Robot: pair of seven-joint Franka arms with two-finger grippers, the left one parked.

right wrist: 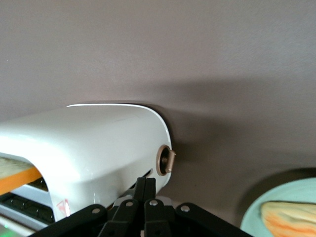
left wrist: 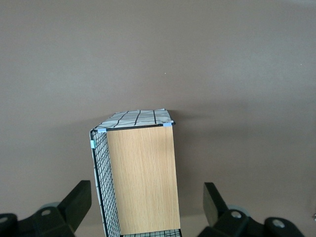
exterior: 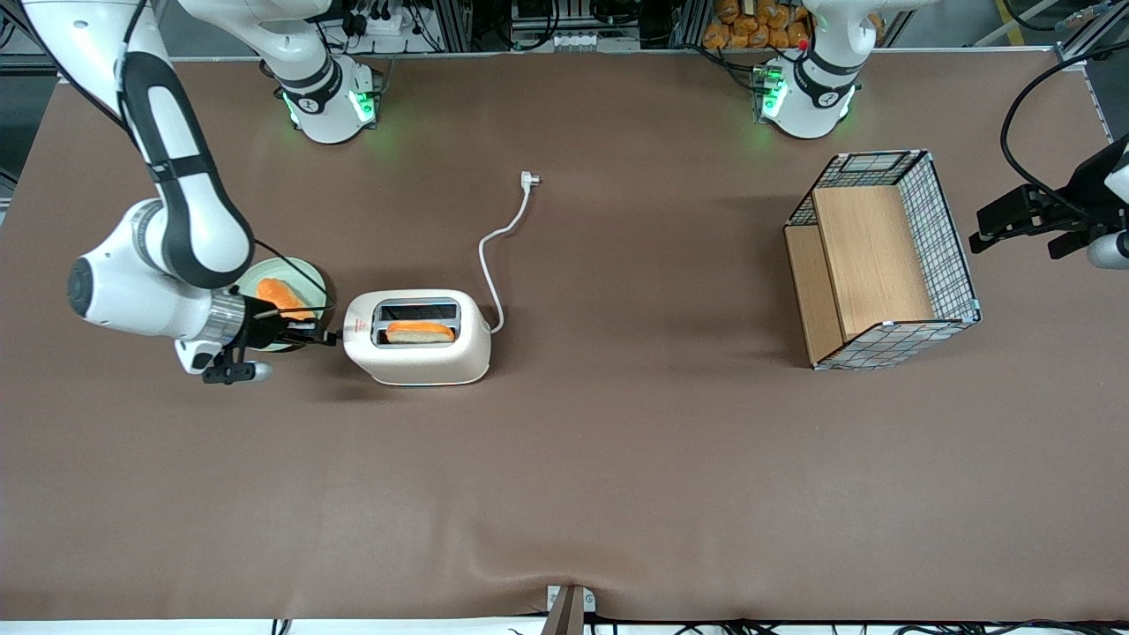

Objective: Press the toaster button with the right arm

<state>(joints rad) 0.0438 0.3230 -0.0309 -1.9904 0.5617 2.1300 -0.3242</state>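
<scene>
The cream-white toaster stands on the brown table with a slice of toast in the slot nearer the front camera. Its red triangle mark is at the narrow end facing the right arm. My gripper is shut and empty, with its tips at that narrow end. In the right wrist view the closed fingers rest against the toaster at the lever slot. The pale grey toaster button is mostly hidden under the fingers. A round tan knob sits beside them.
A pale green plate with a second toast slice lies under the wrist, and also shows in the right wrist view. The white cord runs to its plug. A wire-and-wood basket stands toward the parked arm's end.
</scene>
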